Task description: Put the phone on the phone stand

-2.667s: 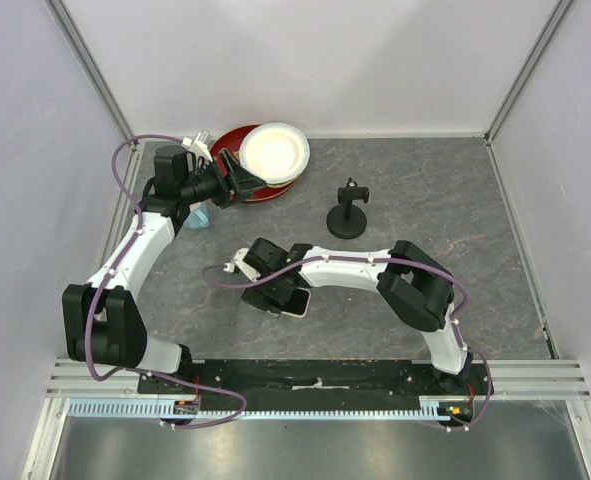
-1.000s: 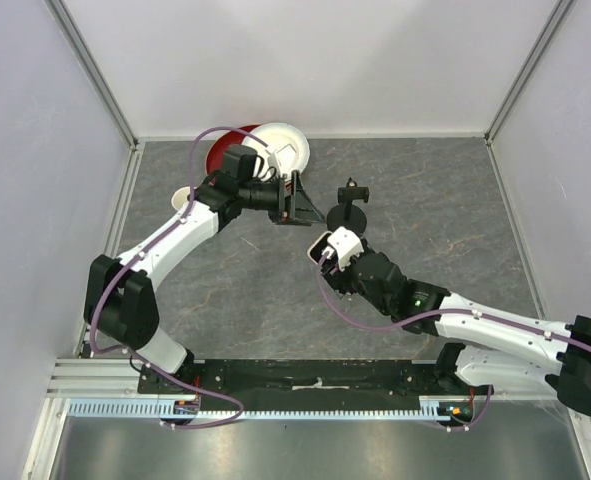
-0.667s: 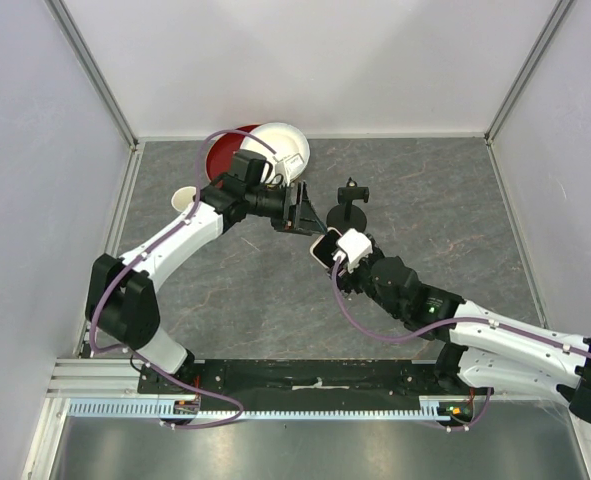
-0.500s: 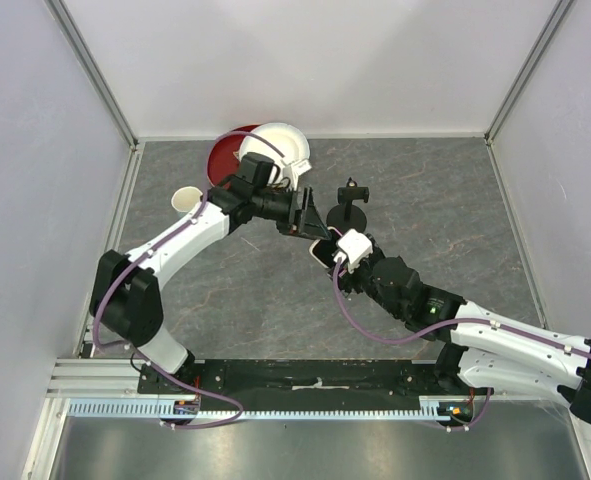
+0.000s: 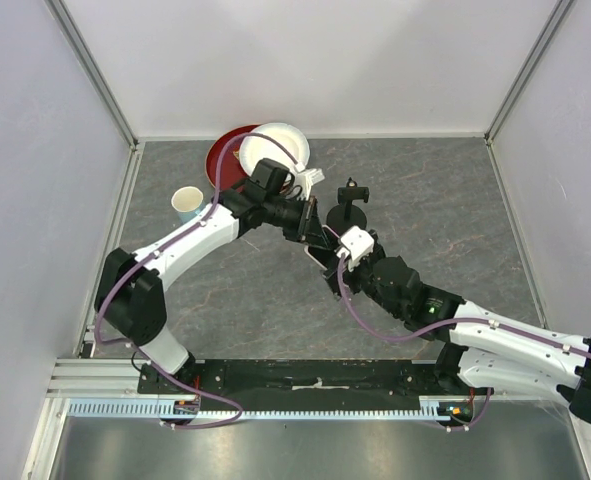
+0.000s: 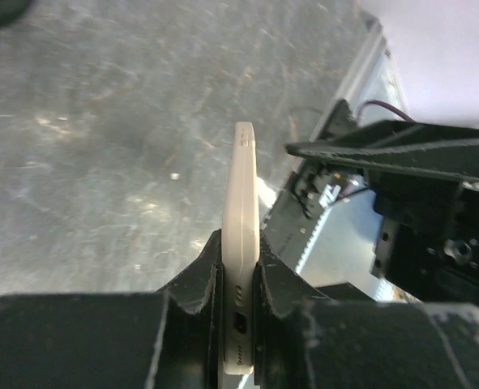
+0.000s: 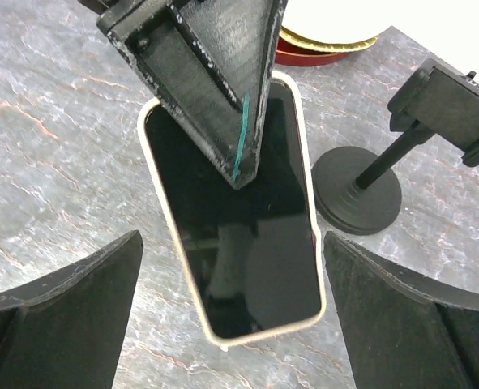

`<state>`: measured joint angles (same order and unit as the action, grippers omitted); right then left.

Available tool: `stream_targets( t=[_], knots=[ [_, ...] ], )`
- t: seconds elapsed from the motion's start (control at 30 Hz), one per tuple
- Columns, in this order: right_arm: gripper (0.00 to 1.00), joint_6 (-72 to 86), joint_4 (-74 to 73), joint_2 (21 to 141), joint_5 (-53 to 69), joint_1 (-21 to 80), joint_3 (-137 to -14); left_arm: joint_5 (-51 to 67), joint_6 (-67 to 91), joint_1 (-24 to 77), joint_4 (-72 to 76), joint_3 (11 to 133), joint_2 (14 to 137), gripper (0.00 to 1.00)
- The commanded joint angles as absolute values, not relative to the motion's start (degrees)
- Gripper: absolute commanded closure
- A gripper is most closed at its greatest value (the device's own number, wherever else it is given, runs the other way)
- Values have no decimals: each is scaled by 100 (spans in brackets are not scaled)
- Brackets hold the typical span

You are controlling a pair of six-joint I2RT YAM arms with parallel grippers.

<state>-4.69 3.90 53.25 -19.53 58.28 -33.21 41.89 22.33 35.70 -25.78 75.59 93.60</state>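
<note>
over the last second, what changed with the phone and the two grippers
The left gripper moved in and closed on the phone; the right gripper opened, letting it go. The phone stand and plates stayed put.

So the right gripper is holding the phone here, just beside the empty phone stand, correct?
No. The left gripper holds the phone, pinching both its faces, as the left wrist view shows. The right gripper stands open, clear of the phone's sides. The phone is indeed just beside the empty phone stand.
</note>
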Motion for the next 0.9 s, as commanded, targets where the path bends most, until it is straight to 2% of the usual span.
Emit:
stream_targets(
  t=[0.0,0.17,0.27,0.37,0.53,0.7,0.87],
  knots=[
    [2,332,844,5518,-2048,5819,-3349,2974,2039,3410,-2400,7656,8546,98],
    [2,1343,729,5687,-2031,5337,-3112,2084,2180,3182,-1698,6972,7481,98],
    [2,2151,1360,5424,-1277,4705,-2551,1600,2224,3155,-960,6375,6743,98],
    [2,2820,2625,5186,-117,4299,-1917,1590,2276,3155,-432,6057,6347,98],
    [2,3654,4777,5142,982,4219,-1329,2705,2609,3146,217,5898,6293,98],
    [5,4227,7438,5054,1038,4219,-651,3627,3058,3146,1141,5590,6337,98],
    [8,4333,8042,5124,1063,4219,-448,4464,3699,3146,2090,5353,6433,98]
  ],
)
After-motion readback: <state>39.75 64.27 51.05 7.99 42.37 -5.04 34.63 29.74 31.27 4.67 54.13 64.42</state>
